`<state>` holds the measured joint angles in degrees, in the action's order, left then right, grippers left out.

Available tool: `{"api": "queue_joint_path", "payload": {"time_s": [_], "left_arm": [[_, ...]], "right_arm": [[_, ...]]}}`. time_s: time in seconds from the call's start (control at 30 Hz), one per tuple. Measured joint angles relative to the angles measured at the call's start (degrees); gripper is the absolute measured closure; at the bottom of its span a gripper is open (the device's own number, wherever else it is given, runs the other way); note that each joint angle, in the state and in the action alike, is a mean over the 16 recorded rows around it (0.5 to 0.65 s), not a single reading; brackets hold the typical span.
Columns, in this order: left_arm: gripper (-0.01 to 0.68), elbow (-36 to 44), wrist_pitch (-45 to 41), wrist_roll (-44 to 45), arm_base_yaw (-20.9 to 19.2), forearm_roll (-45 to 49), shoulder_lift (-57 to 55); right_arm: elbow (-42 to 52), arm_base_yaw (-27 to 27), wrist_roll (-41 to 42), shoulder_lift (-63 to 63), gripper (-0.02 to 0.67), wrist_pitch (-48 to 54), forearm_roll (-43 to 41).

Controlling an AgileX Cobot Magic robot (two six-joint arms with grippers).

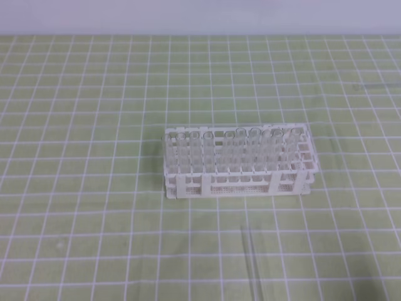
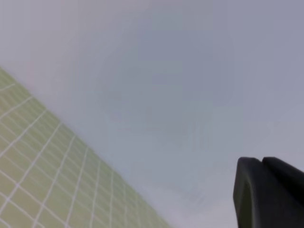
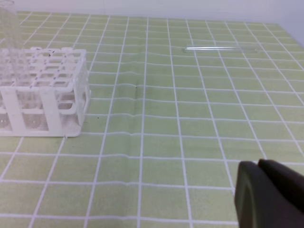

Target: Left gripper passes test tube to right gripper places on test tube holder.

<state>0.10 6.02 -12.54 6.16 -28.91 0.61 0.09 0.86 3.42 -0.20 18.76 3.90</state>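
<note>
The white test tube holder (image 1: 238, 164) stands mid-mat with several clear tubes upright along its front; its end also shows in the right wrist view (image 3: 42, 92). One clear test tube (image 1: 251, 262) lies flat on the green grid mat in front of the holder. A second clear tube (image 1: 376, 86) lies far back right, and it also appears in the right wrist view (image 3: 221, 48). Neither arm appears in the high view. The left gripper (image 2: 262, 162) shows only black fingers pressed together, pointing at the pale wall. The right gripper (image 3: 259, 164) is shut and empty, low over the mat to the right of the holder.
The green grid mat (image 1: 88, 188) covers the table up to a pale wall (image 1: 200, 15) at the back. In the left wrist view only a tilted slice of mat (image 2: 38, 180) shows beneath the wall.
</note>
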Motion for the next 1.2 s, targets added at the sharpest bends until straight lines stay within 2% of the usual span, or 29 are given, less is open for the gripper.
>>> {"api": "queue_joint_path", "payload": {"time_s": [0.17,0.37,0.63,0.8,0.9,1.03,1.2], "left_arm": [[0.676,-3.01,-4.09,-3.73,0.00,-0.29,-0.38],[0.676,-11.67,-18.35,-1.25,0.00,0.11,-4.63],[0.675,-28.52,-44.94,12.32,0.07,-0.57,-21.57],[0.675,-37.34,-55.97,20.86,1.71,-1.69,-37.38],[0.675,-41.95,-60.00,23.92,5.29,-1.40,-47.15],[0.675,-47.00,-62.14,24.30,12.62,1.42,-58.60],[0.675,-52.90,-61.49,18.10,25.50,9.43,-70.14]], "right_arm": [[0.00,0.00,0.00,0.01,0.666,0.00,0.00],[0.00,0.00,0.00,0.01,0.666,-0.01,0.00],[0.00,0.00,0.00,0.01,0.666,-0.05,0.00],[0.00,0.00,0.00,0.01,0.666,-0.08,0.00],[0.00,0.00,0.00,0.01,0.666,-0.08,0.00],[0.00,0.00,0.00,0.01,0.666,-0.08,0.00],[0.00,0.00,0.00,0.01,0.666,-0.08,0.00]]}}
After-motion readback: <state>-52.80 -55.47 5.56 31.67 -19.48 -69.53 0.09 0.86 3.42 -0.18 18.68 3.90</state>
